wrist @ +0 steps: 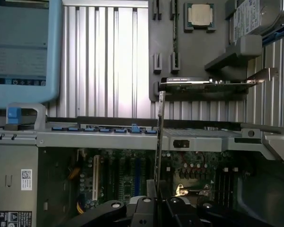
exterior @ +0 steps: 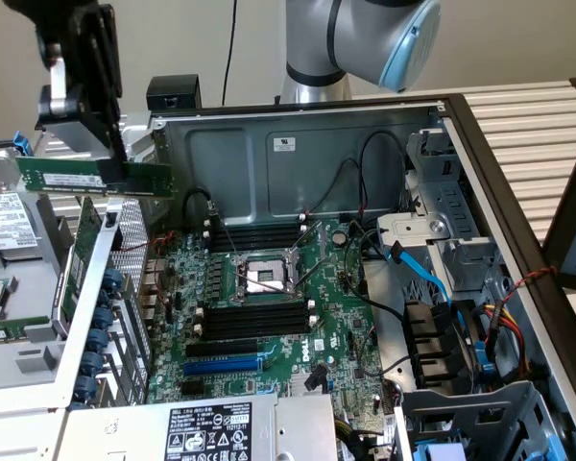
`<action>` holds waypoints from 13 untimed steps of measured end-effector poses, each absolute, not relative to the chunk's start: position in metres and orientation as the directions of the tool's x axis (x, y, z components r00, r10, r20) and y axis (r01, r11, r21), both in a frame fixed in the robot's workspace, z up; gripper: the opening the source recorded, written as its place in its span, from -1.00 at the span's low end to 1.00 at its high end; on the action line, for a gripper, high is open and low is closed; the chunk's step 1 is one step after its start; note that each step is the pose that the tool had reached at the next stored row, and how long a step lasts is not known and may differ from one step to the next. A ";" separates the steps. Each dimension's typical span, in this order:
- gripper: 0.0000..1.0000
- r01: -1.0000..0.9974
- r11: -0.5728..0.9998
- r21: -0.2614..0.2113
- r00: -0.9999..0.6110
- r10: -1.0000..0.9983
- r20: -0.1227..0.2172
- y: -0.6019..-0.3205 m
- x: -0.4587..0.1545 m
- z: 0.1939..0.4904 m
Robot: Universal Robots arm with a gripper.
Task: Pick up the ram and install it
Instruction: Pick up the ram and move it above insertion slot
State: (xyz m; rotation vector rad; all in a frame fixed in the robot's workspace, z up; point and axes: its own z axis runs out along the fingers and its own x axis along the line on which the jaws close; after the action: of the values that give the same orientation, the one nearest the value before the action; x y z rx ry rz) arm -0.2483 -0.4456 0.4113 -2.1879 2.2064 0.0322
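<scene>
Gripping the ram (exterior: 67, 176) (wrist: 159, 137) partway along, black jaws clenched on the thin green stick. Held level in the air over the far corner of the open grey metal case (exterior: 250, 154), at the exterior view's left. Pale strip label along the board, print unreadable. Below, on the green motherboard (exterior: 298, 370), long black slots (exterior: 254, 322) with white end clips.

Robotics lab bench, open PC case (exterior: 298, 163), bare motherboard (exterior: 338, 338), robot arm (exterior: 365, 38), slatted aluminium table (exterior: 528, 125), teach pendant (wrist: 23, 47)
</scene>
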 end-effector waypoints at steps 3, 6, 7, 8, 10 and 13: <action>-0.73 -1.000 0.009 -0.010 -0.008 -0.999 -0.039 -0.446 -0.236 0.411; -0.73 -1.000 0.009 -0.016 -0.008 -0.999 -0.039 -0.446 -0.227 0.411; -0.73 -1.000 0.009 -0.020 -0.008 -0.999 -0.039 -0.446 -0.225 0.411; -0.73 -1.000 0.009 -0.025 -0.008 -0.999 -0.039 -0.446 -0.222 0.411; -0.73 -0.999 0.009 -0.036 -0.007 -0.999 -0.039 -0.446 -0.218 0.411; -0.73 -0.999 0.009 -0.053 -0.007 -0.999 -0.039 -0.446 -0.211 0.411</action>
State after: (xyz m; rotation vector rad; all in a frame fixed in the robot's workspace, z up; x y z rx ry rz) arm -0.2105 -0.4456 0.4113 -2.1668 2.1835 -0.0158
